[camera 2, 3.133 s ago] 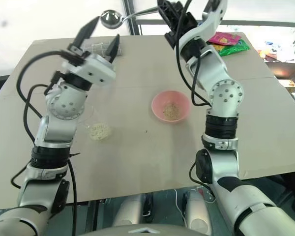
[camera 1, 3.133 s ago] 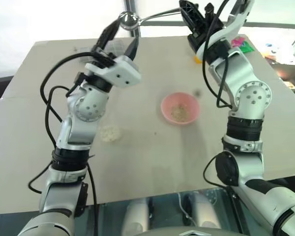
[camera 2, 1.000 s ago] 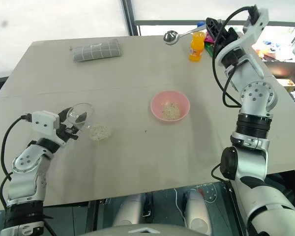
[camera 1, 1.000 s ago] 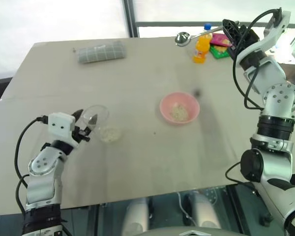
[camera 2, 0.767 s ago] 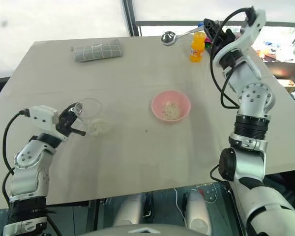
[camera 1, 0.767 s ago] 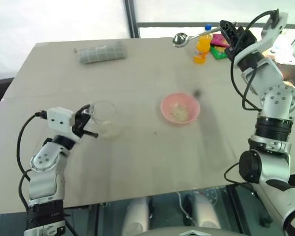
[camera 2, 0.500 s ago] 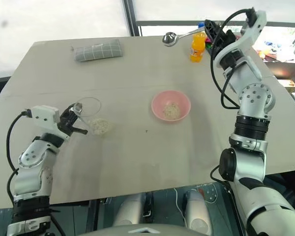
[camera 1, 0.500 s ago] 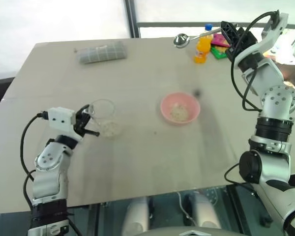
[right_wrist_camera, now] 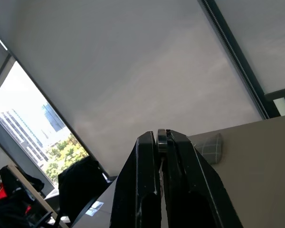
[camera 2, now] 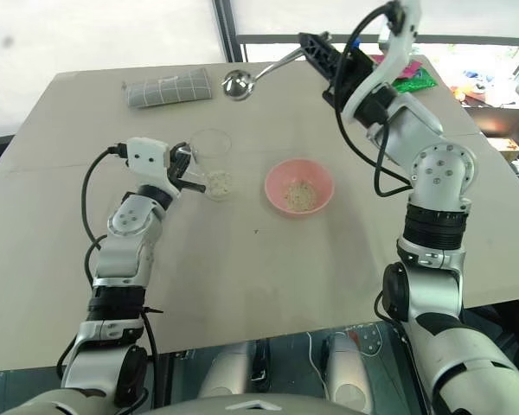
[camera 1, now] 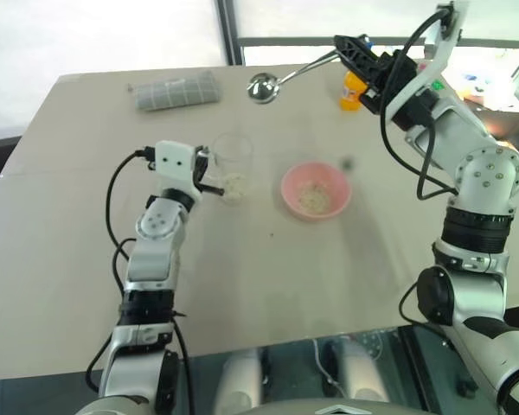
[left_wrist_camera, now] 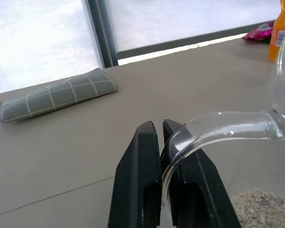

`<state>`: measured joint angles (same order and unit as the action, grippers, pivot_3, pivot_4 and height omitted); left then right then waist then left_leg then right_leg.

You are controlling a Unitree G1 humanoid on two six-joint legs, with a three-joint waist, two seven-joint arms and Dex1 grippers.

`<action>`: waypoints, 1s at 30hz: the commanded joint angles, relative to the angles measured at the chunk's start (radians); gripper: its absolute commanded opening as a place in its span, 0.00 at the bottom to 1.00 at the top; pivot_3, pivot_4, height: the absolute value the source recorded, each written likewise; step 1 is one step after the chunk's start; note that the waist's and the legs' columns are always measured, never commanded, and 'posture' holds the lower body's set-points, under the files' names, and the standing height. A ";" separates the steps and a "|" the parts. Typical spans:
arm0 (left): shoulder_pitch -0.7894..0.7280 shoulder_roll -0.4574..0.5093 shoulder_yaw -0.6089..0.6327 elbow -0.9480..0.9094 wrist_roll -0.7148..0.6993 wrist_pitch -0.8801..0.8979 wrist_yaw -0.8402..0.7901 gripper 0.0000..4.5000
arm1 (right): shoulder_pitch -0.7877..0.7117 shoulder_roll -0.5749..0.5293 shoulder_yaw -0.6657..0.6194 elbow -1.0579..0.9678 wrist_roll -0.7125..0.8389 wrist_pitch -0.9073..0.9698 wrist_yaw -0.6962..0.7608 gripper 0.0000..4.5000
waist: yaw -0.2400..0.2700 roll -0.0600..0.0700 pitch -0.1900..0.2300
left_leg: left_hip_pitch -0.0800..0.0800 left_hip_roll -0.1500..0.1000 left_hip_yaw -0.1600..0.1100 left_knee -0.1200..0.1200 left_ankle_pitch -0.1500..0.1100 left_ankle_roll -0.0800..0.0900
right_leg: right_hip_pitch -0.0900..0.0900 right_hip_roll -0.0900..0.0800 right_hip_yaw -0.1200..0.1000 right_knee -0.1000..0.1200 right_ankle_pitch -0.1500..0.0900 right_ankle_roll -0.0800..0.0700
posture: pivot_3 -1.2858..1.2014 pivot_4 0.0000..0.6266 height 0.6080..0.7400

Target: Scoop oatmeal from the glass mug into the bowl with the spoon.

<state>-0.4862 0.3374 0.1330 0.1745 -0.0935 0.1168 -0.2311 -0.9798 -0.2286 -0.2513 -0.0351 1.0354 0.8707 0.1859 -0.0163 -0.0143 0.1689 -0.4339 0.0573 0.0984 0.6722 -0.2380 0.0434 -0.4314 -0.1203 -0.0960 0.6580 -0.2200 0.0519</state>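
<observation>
The glass mug (camera 1: 232, 164) stands upright just left of the pink bowl (camera 1: 316, 177), with pale oatmeal (camera 1: 234, 184) at its bottom. My left gripper (camera 1: 209, 174) is shut on the mug's clear handle (left_wrist_camera: 218, 124). More oatmeal (camera 1: 314, 198) lies inside the bowl. My right gripper (camera 1: 353, 50) is raised over the far side of the table and is shut on the handle of the silver spoon (camera 1: 263, 87). The spoon's oval end hangs in the air beyond the mug and looks empty. From the right wrist, the handle (right_wrist_camera: 162, 137) shows end-on between the fingers.
A folded grey checked cloth (camera 1: 178, 91) lies at the far left of the table (camera 1: 268, 285). An orange drink bottle (camera 1: 353, 88) and bright snack packets (camera 2: 408, 74) sit at the far right edge, behind my right arm.
My left gripper has shut on the mug's handle and carried the mug right and away from me, close to the bowl. My right arm has swung the spoon to the left.
</observation>
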 commanded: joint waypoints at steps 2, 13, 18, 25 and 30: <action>-0.077 0.003 -0.026 0.122 0.037 -0.138 -0.017 0.01 | -0.034 -0.023 0.050 -0.079 0.010 0.040 0.047 0.00 | 0.004 0.000 0.000 | 0.000 0.000 0.000 0.000 0.000 0.000 | 0.000 0.000 0.000 0.000 0.000 0.000 | 0.52 0.24 0.83; -0.151 0.032 -0.080 0.266 0.125 -0.343 -0.038 0.01 | 0.037 -0.082 0.266 -0.077 -0.243 -0.016 0.156 0.00 | 0.003 -0.001 0.000 | 0.000 0.000 0.000 0.000 0.000 0.000 | 0.000 0.000 0.000 0.000 0.000 0.000 | 0.52 0.24 0.83; -0.155 0.033 -0.082 0.278 0.134 -0.370 -0.037 0.01 | 0.029 -0.099 0.348 -0.043 -0.380 -0.099 0.213 0.00 | 0.004 -0.001 0.000 | 0.001 0.000 -0.001 0.000 0.000 0.000 | 0.001 0.000 0.000 0.001 0.000 0.000 | 0.52 0.24 0.83; -0.153 0.041 -0.068 0.319 0.122 -0.375 -0.033 0.01 | -0.012 -0.076 0.242 -0.033 -0.345 -0.066 0.212 0.00 | 0.004 -0.001 0.000 | 0.000 0.000 0.000 0.001 0.000 0.000 | 0.000 0.000 -0.001 0.000 0.000 0.000 | 0.52 0.24 0.83; -0.159 0.045 -0.065 0.344 0.117 -0.380 -0.032 0.01 | -0.021 -0.078 0.138 -0.072 -0.273 -0.002 0.172 0.00 | 0.004 -0.001 0.000 | 0.000 0.000 -0.001 0.001 0.000 0.000 | 0.000 0.000 -0.001 0.000 0.000 0.000 | 0.52 0.24 0.83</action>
<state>-0.6272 0.3659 0.0516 0.5047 0.0202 -0.2510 -0.2663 -0.9593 -0.2984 -0.0606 -0.0490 0.7248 0.8577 0.3671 -0.0124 -0.0151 0.1689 -0.4340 0.0573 0.0977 0.6730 -0.2379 0.0433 -0.4310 -0.1208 -0.0971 0.6586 -0.2200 0.0520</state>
